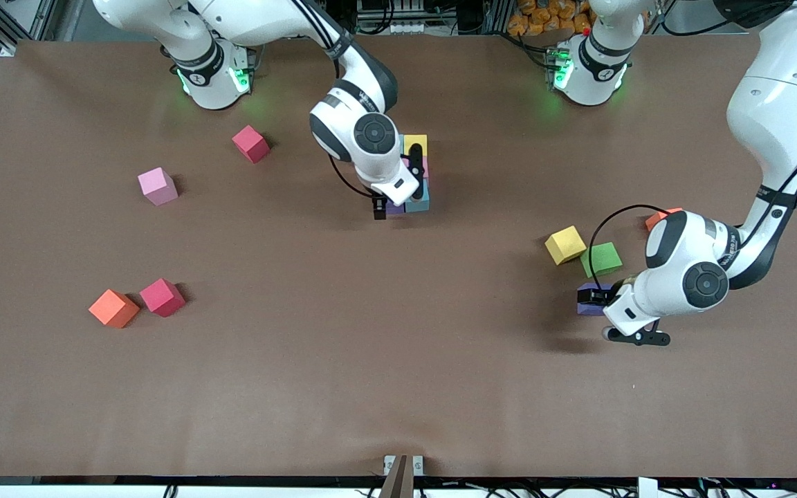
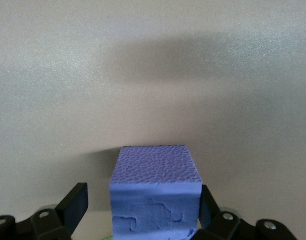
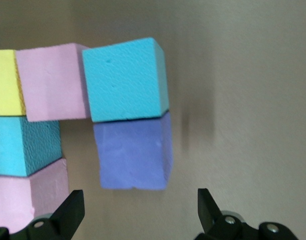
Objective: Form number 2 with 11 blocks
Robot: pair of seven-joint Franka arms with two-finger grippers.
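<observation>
The number 2 [image 1: 418, 181] shows as a tight cluster of several blocks mid-table, partly hidden under the right arm. In the right wrist view it is yellow [image 3: 5, 82], pink [image 3: 52, 82], light blue [image 3: 125, 80], purple [image 3: 132, 155], a second blue [image 3: 22, 145] and a second pink [image 3: 27, 195]. My right gripper [image 1: 380, 207] hangs open and empty beside the cluster's purple cube [image 1: 395, 206]. Toward the left arm's end, my left gripper [image 1: 591, 299] straddles a loose purple block [image 1: 584, 308] [image 2: 155, 197]. One finger [image 2: 207, 207] touches it and the other [image 2: 75, 205] stands off with a gap.
Loose cubes: yellow [image 1: 565, 244], green [image 1: 601, 259] and a half-hidden orange [image 1: 661, 216] by the left arm. Toward the right arm's end lie red [image 1: 251, 143], pink [image 1: 158, 186], orange [image 1: 114, 308] and red [image 1: 162, 297]. The brown table [image 1: 398, 387] stretches toward the front camera.
</observation>
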